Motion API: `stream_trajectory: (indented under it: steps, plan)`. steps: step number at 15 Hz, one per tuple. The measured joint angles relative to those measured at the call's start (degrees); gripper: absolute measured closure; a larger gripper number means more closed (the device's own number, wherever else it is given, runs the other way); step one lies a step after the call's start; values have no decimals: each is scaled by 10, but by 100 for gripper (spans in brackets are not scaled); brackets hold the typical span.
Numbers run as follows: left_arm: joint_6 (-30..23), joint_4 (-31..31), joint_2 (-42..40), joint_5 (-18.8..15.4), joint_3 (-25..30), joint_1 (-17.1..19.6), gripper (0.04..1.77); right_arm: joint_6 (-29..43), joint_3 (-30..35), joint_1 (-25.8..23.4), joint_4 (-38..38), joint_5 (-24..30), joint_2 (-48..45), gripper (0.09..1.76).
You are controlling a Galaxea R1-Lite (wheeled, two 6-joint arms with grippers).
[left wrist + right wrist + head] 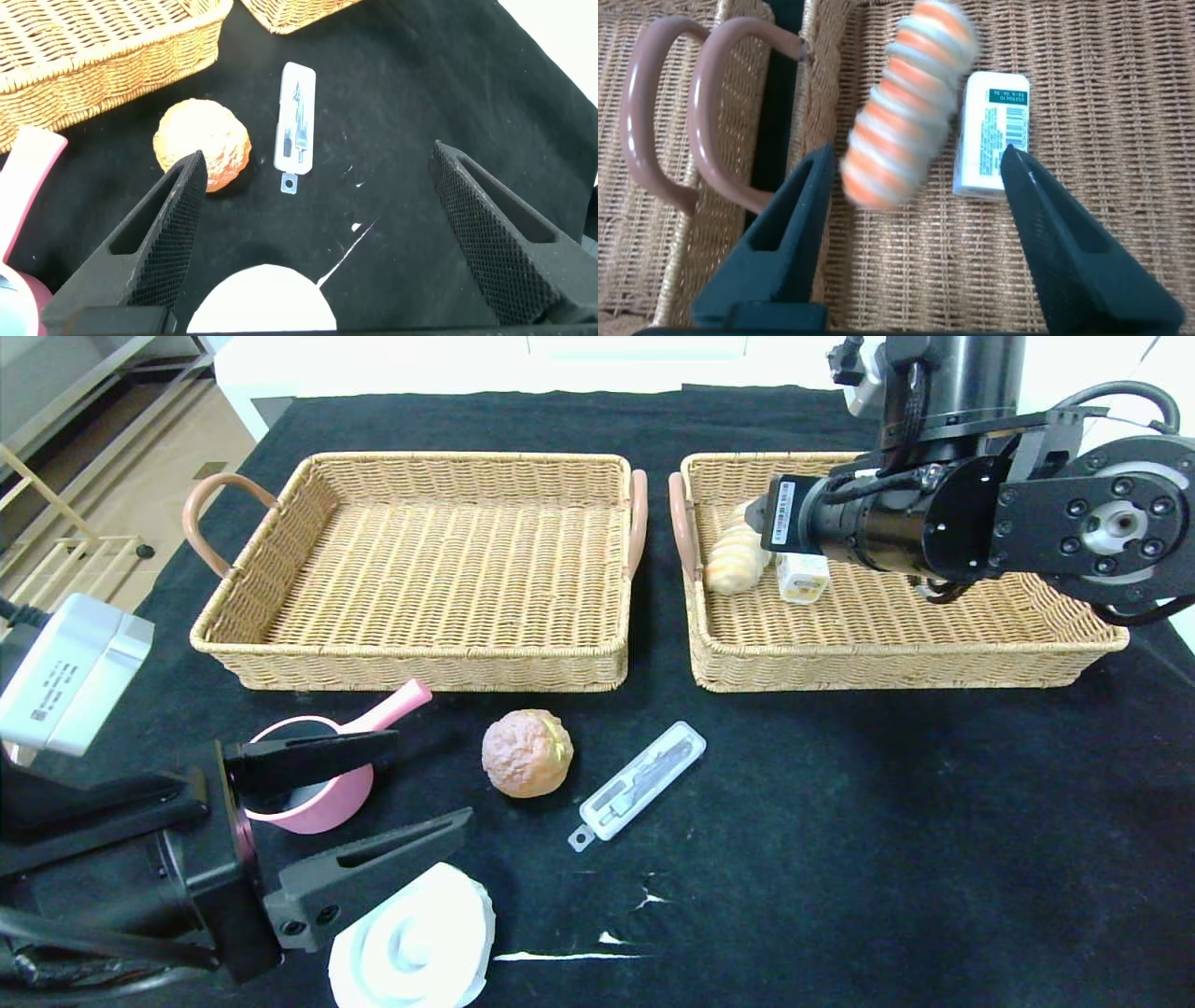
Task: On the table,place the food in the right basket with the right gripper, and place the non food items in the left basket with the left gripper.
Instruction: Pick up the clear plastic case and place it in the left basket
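The right gripper (915, 233) hangs over the near-left corner of the right basket (896, 653), its jaws spread wide with nothing clamped between them. A striped bread roll (906, 107) shows blurred between the jaws and appears to be free of them, dropping or settling onto the wicker just beside a small white carton (994, 135) that lies flat in the same basket. In the head view the roll (733, 560) sits close to the basket's left wall. The left gripper (373, 793) waits low over the near-left part of the black surface (887, 821), jaws fully apart and empty. Around it lie a pink scoop (331, 784) touching the upper jaw in that view, and a white roll of tape (415, 943) just beneath the lower jaw. Farther right rest a round brown bun (527, 753) and a clear plastic case holding a small knife (639, 781), near each other but apart. The left basket (411, 658) holds nothing yet. Risks from here: the roll could tumble against the carton or bounce toward the low wall if released from a height; the right arm pulling back could snag the basket's rim or handle (680, 523) and drag it; and the bun, being food, could be mistaken for left-arm work since it lies nearer that side.
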Motion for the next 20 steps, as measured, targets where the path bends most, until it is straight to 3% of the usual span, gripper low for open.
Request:
stream_trajectory:
  steps: [4,9,14,20]
  plan:
    - [0,0,-1,0,-1,1,9,-1,72,30,-1,1,-39,37]
    - [0,4,-2,0,-8,16,9,-1,216,136,-20,0,-117,26]
    - [1,6,-4,0,-11,22,9,2,269,201,-37,-27,-150,20]
    - [3,8,-6,0,-12,23,9,4,298,234,-37,-37,-155,17]
